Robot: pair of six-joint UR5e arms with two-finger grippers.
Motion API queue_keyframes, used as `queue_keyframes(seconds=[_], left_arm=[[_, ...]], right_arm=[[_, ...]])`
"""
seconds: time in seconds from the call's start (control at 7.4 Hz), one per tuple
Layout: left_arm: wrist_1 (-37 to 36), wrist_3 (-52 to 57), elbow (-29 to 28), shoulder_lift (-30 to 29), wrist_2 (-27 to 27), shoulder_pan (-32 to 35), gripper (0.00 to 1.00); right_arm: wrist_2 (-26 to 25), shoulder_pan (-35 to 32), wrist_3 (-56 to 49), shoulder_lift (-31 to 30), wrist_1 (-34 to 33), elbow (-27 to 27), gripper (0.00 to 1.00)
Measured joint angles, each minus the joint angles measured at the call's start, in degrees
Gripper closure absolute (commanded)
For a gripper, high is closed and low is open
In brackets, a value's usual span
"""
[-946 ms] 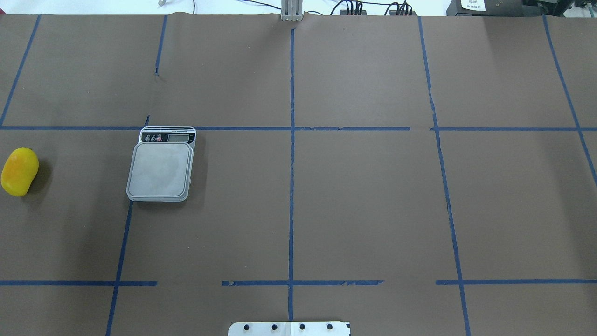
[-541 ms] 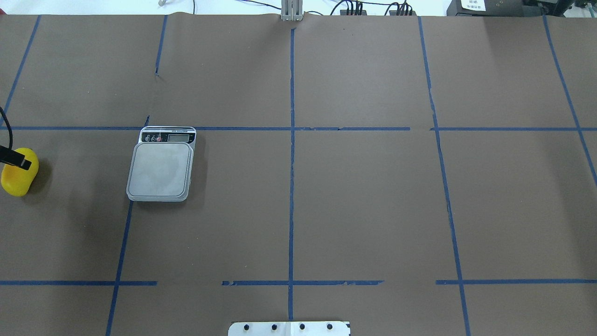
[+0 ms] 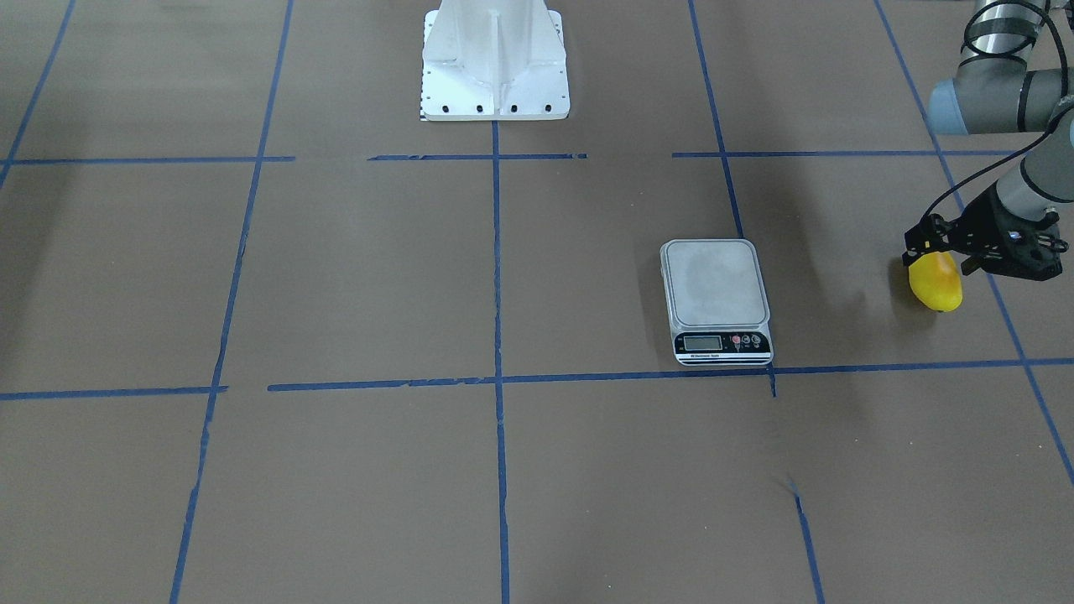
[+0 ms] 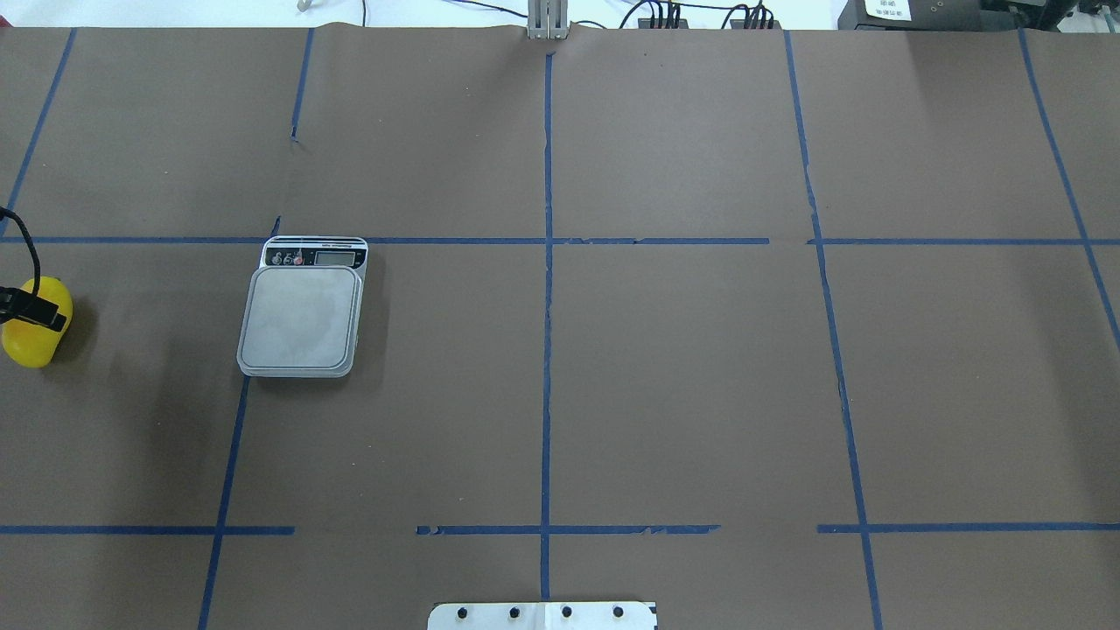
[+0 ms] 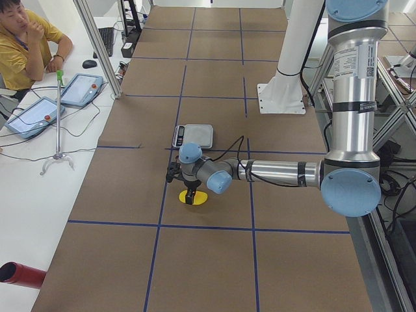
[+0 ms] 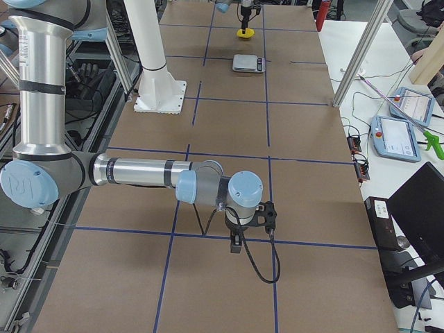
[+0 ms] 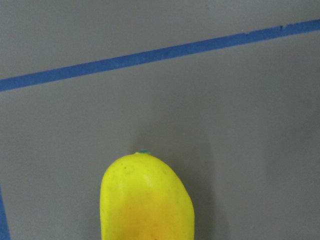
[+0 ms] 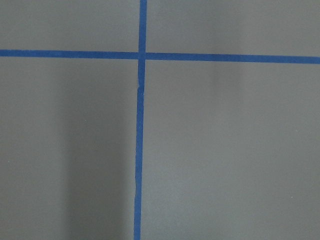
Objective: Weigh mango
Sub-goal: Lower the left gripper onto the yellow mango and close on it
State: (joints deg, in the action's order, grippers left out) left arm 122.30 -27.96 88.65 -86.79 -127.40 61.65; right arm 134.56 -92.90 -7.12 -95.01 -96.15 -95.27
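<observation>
The yellow mango (image 4: 35, 341) lies on the brown table at the far left edge of the overhead view, well left of the grey scale (image 4: 300, 317). It also shows in the front view (image 3: 937, 289) and fills the bottom of the left wrist view (image 7: 145, 200). My left gripper (image 3: 935, 256) hangs right over the mango's near end, its fingers spread to either side of the fruit. The scale's platform (image 3: 715, 283) has nothing on it. My right gripper (image 6: 236, 243) shows only in the right side view, low over bare table, and I cannot tell if it is open or shut.
The robot's white base (image 3: 495, 63) stands at the middle of the near table edge. Blue tape lines cross the brown table cover. An operator (image 5: 26, 45) sits beyond the far edge with tablets (image 5: 29, 114) and a small stand on a white side table.
My left gripper has come in from the left edge and settled over the mango. The mango and the scale have not moved.
</observation>
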Motion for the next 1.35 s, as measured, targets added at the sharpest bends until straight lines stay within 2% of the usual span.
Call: queue_keyframes(seconds=[0.54, 0.68, 0.81, 0.95, 1.08, 1.22, 1.35], left_arm=[[0.2, -0.3, -2.8, -1.3, 1.3, -0.2, 0.04], [0.6, -0.3, -3.1, -1.6, 1.3, -0.2, 0.06], [1.9, -0.3, -3.9, -1.8, 1.3, -0.2, 0.13], [3.6, -0.4, -4.9, -1.8, 1.3, -0.2, 0.24], [4.7, -0.5, -5.6, -1.9, 1.3, -0.2, 0.55], [5.2, -0.6, -5.8, -1.8, 1.2, -0.2, 0.95], [5.4, -0.8, -5.3, -1.8, 1.1, -0.2, 1.0]], right_arm=[[0.0, 0.0, 0.0, 0.0, 0.0, 0.0, 0.0], [0.0, 0.0, 0.0, 0.0, 0.0, 0.0, 0.0], [0.0, 0.0, 0.0, 0.0, 0.0, 0.0, 0.0], [0.0, 0.0, 0.0, 0.0, 0.0, 0.0, 0.0], [0.0, 0.0, 0.0, 0.0, 0.0, 0.0, 0.0], [0.0, 0.0, 0.0, 0.0, 0.0, 0.0, 0.0], [0.0, 0.0, 0.0, 0.0, 0.0, 0.0, 0.0]])
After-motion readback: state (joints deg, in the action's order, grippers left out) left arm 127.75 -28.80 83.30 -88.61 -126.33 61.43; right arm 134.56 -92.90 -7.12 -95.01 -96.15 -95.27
